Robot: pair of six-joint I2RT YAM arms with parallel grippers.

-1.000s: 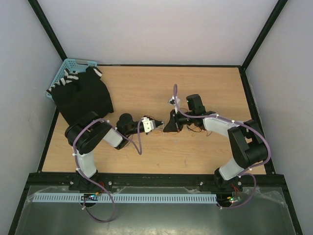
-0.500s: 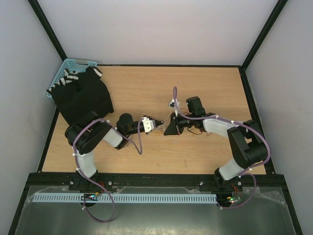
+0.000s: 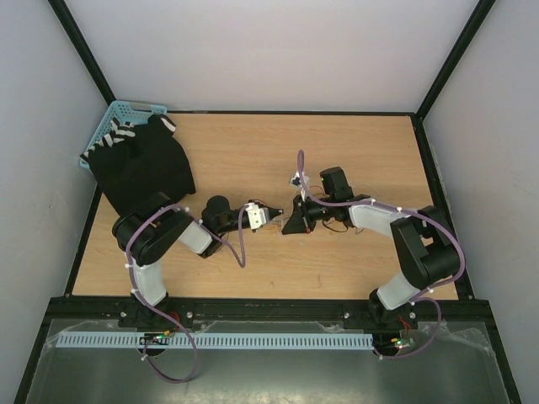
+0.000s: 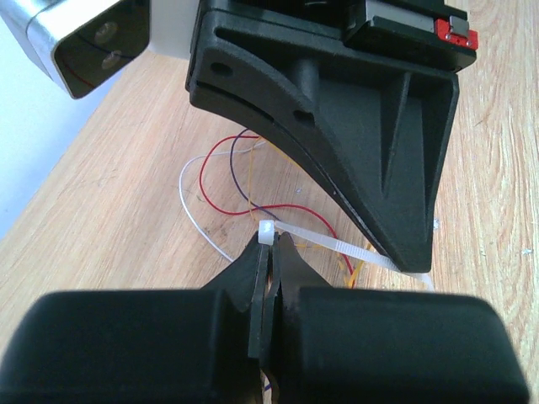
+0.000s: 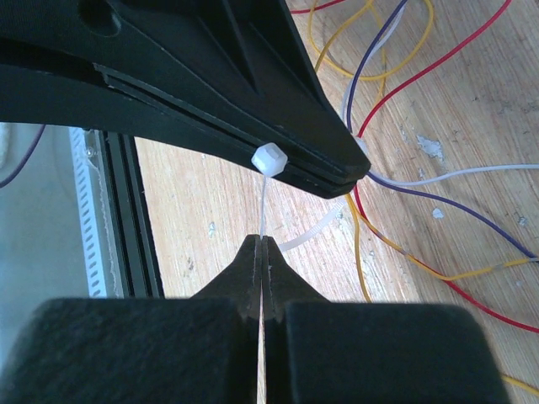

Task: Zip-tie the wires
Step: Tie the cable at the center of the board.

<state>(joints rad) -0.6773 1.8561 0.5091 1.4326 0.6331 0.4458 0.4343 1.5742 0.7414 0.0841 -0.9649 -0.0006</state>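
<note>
The overhead camera looks down from behind. The wrist cameras face each other up close, sharing the zip tie (image 4: 337, 246) between left gripper (image 4: 271, 246) and right gripper (image 5: 261, 246).

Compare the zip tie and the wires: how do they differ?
The zip tie is one flat white strip; the wires are several thin red, yellow, purple and white strands. The zip tie is pinched by the left hand and right hand; the wires lie curling on the table. Both are thin.

White zip tie (image 5: 263, 206); red, yellow, purple, white wires (image 5: 379, 181).
</note>
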